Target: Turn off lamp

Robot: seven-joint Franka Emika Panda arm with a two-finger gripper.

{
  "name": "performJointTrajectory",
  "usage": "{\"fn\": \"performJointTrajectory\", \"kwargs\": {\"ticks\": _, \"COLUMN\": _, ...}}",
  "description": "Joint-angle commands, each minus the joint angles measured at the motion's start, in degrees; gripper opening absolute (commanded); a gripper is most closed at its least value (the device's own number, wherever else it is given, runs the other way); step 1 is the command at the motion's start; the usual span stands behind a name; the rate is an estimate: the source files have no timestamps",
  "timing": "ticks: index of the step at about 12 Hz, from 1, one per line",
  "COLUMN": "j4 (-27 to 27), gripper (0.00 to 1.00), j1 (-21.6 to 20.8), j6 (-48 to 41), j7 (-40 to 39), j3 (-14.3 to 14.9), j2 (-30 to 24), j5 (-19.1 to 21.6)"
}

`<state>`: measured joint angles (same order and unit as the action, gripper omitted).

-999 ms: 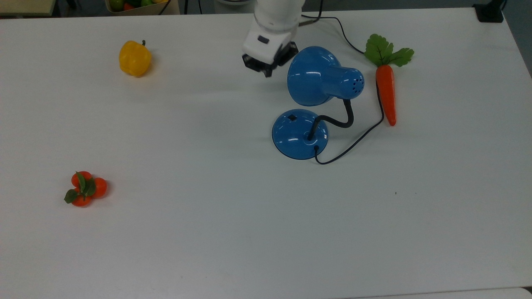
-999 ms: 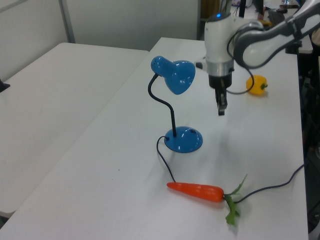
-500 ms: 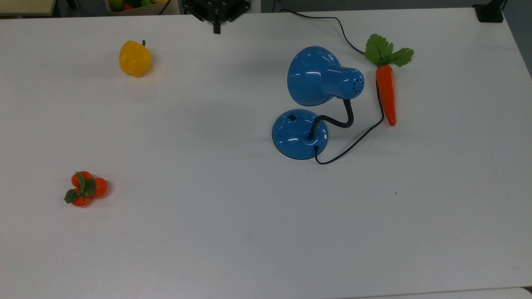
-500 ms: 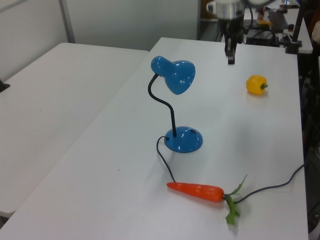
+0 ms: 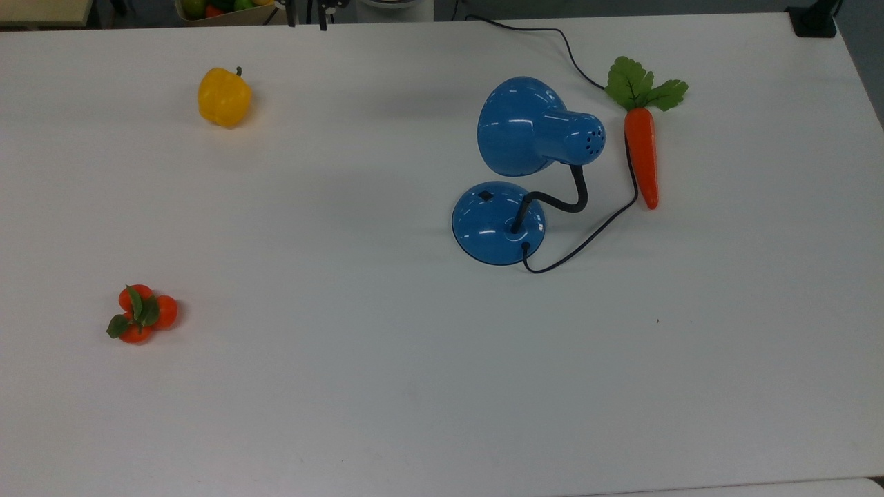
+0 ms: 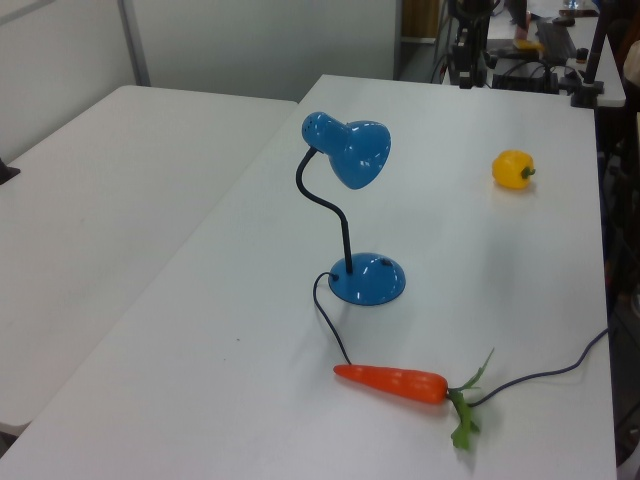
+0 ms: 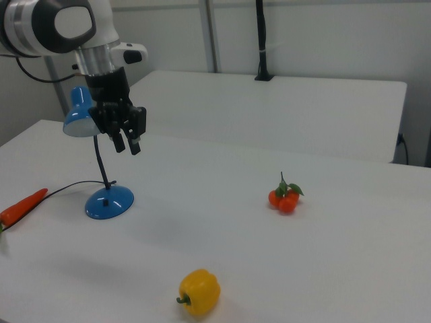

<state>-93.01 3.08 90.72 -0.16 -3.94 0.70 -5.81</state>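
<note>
1. Currently, the lamp (image 5: pixel 532 131) stands right of centre in the top view. Its round base is just below the dome shade, and the small black switch (image 5: pixel 485 195) sits on the upper-left part of the base.
2. The gripper (image 7: pixel 126 141) hangs in the upper left of the right view, high above the table (image 5: pixel 414 386). The tool is partly open, and I see nothing held in it.
3. I see no bright pool under the shade, so I judge the lamp is probably off. I would not swear to it from these angles.
4. Risk one: if I go back for the switch, a push that lands off-centre on the glossy domed base could slide off. It could also shove the light lamp across the table instead of clicking the switch.
5. Risk two: the shade overhangs the upper edge of the base. A straight descent near it could knock the shade and bend the black neck.
6. Risk three: the cord (image 5: pixel 587 238) loops from the lower edge of the base towards the carrot (image 5: pixel 642 155). Dragging the lamp would pull both.
7. The right view puts the gripper against the shade, as if touching. The top view has it at the upper edge of the frame, well apart from the lamp.
8. The left view shows the height and curve of the neck, which the top view flattens.
9. The yellow pepper (image 5: pixel 223 96) and the red fruit cluster (image 5: pixel 141 314) lie well clear of the lamp.
</note>
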Motion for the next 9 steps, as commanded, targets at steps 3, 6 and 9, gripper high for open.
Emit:
{"fn": "performJointTrajectory", "kwargs": {"ticks": 3, "j4": 0.9, "gripper": 1.0, "j1": 0.3, "j6": -1.2, "j7": 0.9, "j3": 0.2, "j2": -0.9, "j5": -0.6}}
{"fn": "performJointTrajectory", "kwargs": {"ticks": 6, "j4": 1.9, "gripper": 1.0, "j1": 0.7, "j6": -1.2, "j7": 0.9, "j3": 0.2, "j2": -0.8, "j5": -0.5}}
{"fn": "performJointTrajectory", "kwargs": {"ticks": 9, "j4": 2.1, "gripper": 1.0, "j1": 0.8, "j6": -1.0, "j7": 0.9, "j3": 0.2, "j2": -0.7, "j5": -0.5}}
